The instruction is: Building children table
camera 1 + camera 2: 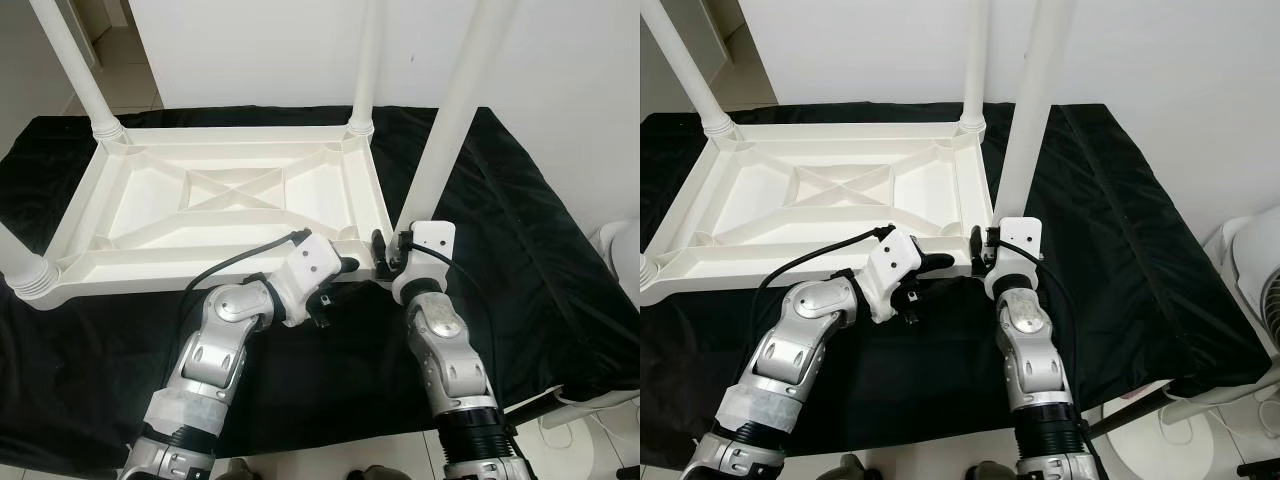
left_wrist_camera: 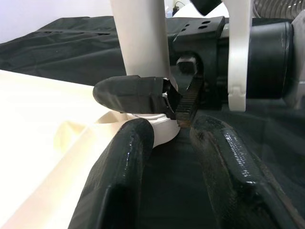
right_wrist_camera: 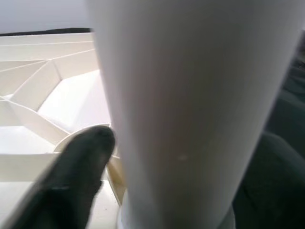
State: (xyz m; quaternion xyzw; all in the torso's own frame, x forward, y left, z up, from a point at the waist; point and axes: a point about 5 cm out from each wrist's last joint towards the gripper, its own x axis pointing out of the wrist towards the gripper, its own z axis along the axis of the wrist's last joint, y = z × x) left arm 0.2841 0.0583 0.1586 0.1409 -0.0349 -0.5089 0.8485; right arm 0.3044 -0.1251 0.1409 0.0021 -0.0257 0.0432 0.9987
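A black cloth (image 1: 520, 240) covers the worktop, which stands against a white wall (image 1: 260, 50) on a tiled floor. The white tabletop (image 1: 220, 205) lies upside down on the cloth with its legs up. At its near right corner the right gripper (image 1: 382, 254) has its jaws open around a leg (image 1: 455, 120), and the left gripper (image 2: 167, 143) sits just beside that leg's base, jaws parted.

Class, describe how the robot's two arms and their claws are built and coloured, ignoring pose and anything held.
Both arms are silver metal with rounded, segmented joints and black ribbed cuffs near the bottom. Each wrist carries a white blocky housing. A black cable loops along the left arm. The left claw has two long, glossy black fingers; the right claw is black too, with a white housing behind it.
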